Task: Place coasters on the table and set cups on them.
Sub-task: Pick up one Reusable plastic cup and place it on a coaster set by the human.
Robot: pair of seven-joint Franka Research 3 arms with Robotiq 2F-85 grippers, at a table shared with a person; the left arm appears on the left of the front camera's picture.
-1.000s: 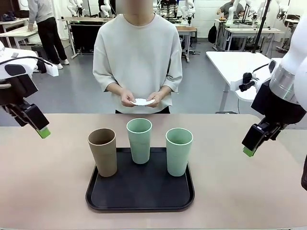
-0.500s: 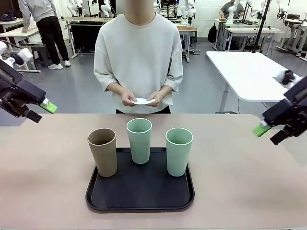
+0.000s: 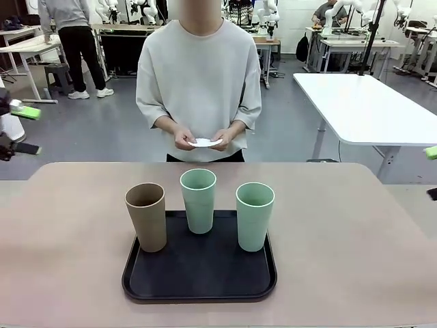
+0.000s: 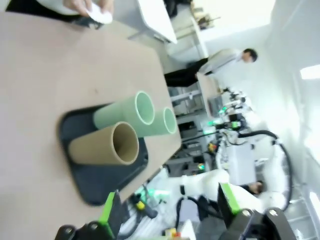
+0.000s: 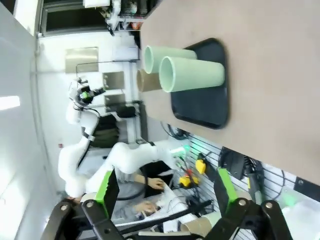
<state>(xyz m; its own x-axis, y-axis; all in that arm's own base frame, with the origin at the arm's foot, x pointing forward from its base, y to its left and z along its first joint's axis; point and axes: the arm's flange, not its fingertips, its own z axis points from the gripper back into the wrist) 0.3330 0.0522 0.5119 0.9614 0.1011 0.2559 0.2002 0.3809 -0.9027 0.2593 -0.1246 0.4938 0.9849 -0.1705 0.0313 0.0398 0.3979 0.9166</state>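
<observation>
The left gripper (image 3: 24, 130) is held high at the left edge of the front view, above the level of the table (image 3: 355, 260). Its jaws are spread wide, and its green-padded fingers (image 4: 110, 220) are seen well apart with nothing between them. The right gripper (image 3: 432, 174) is raised likewise at the right edge, jaws wide and empty. The tabletop between the two arms is left open on both sides of a black tray (image 3: 198, 283), which is set at the middle near the robot's edge. On it a brown cup (image 3: 146, 216), a middle green cup (image 3: 198, 200) and a right green cup (image 3: 255, 215) are stood upright, apart from one another. The coasters (image 3: 204, 143) are held in the hands (image 3: 183, 140) of a person at the far edge; their number cannot be told. A white table (image 3: 362, 102) is seen behind at the right.
</observation>
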